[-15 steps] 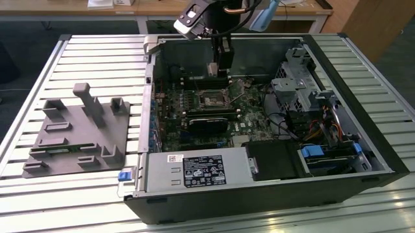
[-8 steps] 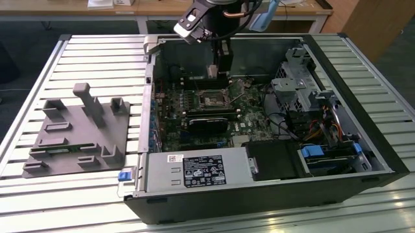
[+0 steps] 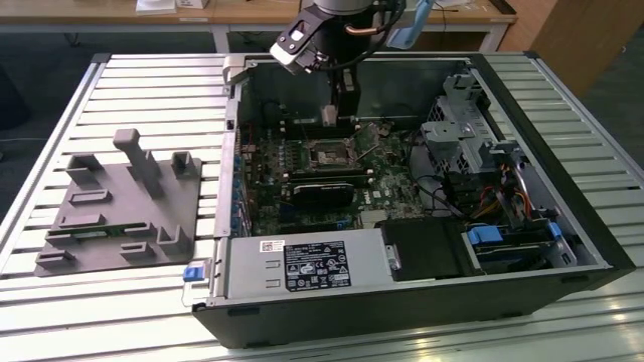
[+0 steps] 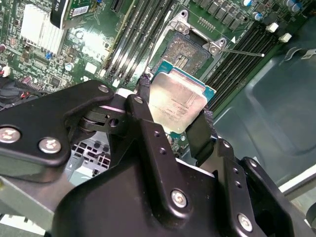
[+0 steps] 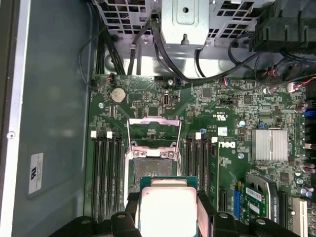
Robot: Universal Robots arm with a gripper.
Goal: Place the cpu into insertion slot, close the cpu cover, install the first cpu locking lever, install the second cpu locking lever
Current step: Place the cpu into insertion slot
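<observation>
Presently: gripper (image 3: pixel 329 115) at upper centre of exterior view, inside open computer case (image 3: pixel 403 317), fingers (image 4: pixel 198 138) clamped on cpu (image 4: pixel 177 98) edges; cpu held above insertion slot (image 5: pixel 150 167), not touching; cpu cover (image 5: pixel 154 129) flipped open.

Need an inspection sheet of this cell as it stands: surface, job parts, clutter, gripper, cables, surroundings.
Surface: slatted metal table with an open PC case lying on it.
Job's things: cpu held above the board, not seated; slot open and empty; cover flipped up.
Clutter: grey fixture on the table, at the exterior view's left of the case.
Grippers: gripper shut on cpu, gripping two opposite edges.
Cables: wires inside the case at the exterior view's right, away from the slot.
Surroundings: desks behind the table.
</observation>
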